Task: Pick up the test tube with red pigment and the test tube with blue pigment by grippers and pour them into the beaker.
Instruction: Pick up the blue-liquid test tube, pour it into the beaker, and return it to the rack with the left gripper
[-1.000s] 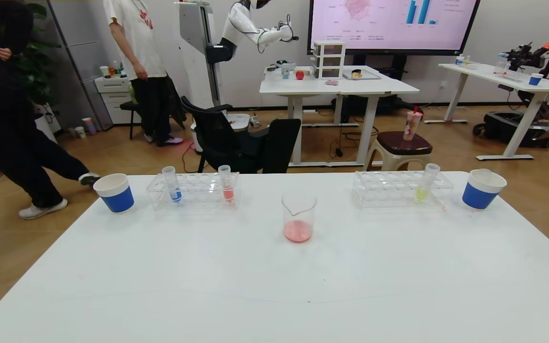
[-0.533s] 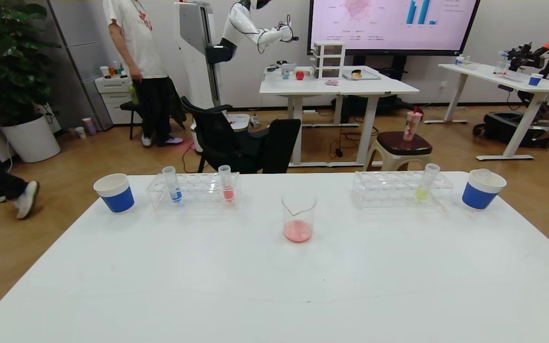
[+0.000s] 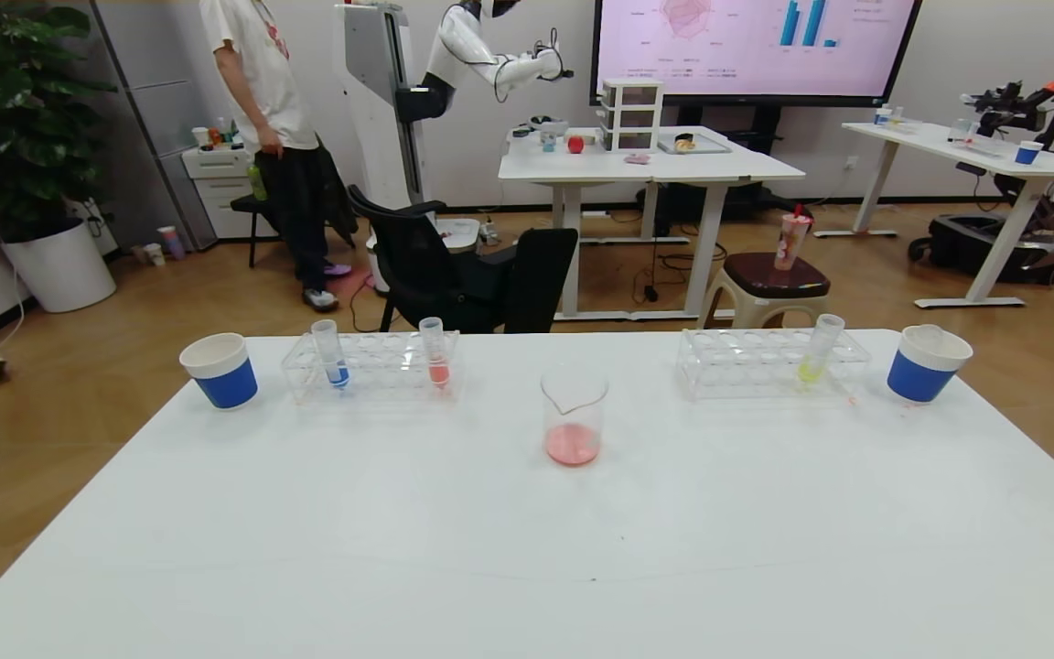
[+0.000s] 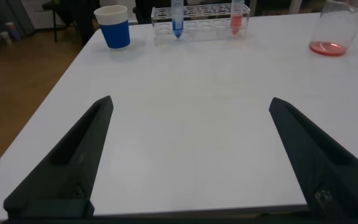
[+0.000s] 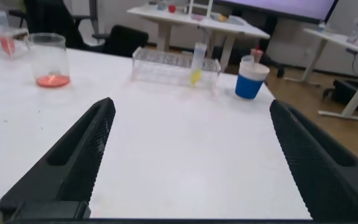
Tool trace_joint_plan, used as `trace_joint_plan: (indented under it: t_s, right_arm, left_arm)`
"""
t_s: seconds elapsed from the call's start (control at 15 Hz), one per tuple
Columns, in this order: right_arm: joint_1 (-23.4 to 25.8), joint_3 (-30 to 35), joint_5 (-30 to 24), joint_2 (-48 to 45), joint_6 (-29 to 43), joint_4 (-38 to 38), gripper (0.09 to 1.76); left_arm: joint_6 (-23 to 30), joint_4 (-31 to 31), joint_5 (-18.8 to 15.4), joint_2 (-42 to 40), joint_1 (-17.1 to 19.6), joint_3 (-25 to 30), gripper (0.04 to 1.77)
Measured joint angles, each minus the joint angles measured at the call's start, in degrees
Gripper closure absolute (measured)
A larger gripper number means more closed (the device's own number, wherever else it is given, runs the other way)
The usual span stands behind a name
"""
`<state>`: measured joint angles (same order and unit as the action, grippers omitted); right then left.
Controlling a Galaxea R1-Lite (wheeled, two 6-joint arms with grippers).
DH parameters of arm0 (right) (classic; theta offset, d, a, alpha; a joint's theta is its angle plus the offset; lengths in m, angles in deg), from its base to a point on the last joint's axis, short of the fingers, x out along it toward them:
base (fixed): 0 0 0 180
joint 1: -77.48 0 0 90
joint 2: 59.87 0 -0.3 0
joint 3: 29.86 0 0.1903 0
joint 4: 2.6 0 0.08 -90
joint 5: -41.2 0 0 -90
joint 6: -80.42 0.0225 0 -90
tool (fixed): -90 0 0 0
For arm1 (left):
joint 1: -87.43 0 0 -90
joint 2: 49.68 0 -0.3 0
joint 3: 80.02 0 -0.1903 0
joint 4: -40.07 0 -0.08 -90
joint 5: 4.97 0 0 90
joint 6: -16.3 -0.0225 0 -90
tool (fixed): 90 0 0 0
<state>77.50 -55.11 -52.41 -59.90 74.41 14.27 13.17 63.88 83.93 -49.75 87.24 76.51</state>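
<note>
The test tube with blue pigment (image 3: 330, 352) and the test tube with red pigment (image 3: 435, 357) stand upright in a clear rack (image 3: 381, 371) at the table's far left. The beaker (image 3: 573, 416) stands at the far middle with a little red liquid in its bottom. Neither gripper shows in the head view. In the left wrist view, my left gripper (image 4: 190, 101) is open and empty, low over the near table, with the blue tube (image 4: 177, 18), red tube (image 4: 235, 15) and beaker (image 4: 335, 28) far ahead. My right gripper (image 5: 191, 102) is open and empty, with the beaker (image 5: 50, 59) far off.
A blue-banded paper cup (image 3: 220, 369) stands beside the left rack and another (image 3: 925, 363) at the far right. A second clear rack (image 3: 756, 366) holds a yellow-liquid tube (image 3: 815, 357). Black chairs (image 3: 463, 275) and a stool (image 3: 769, 284) stand beyond the far edge.
A person in dark clothes has walked off to the left in the background. Nothing on the table has moved, and no gripper has come into the head view.
</note>
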Motion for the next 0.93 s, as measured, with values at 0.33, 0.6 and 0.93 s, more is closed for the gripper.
trace_joint_plan:
  t_s: [0.33,0.6,0.93]
  right_arm:
    - [-0.05,1.73,1.71,-0.02,0.91,6.83,0.11]
    - [-0.02,1.87,2.65,-0.02,4.11,6.68,0.11]
    - [-0.02,1.89,2.67,-0.02,4.12,6.68,0.11]
  left_arm:
    - [0.0,0.0,0.0,0.0,0.0,0.0,0.06]
    - [-0.04,0.02,-0.02,0.0,0.0,0.0,0.06]
    - [0.24,0.05,0.0,0.0,0.0,-0.06,0.06]
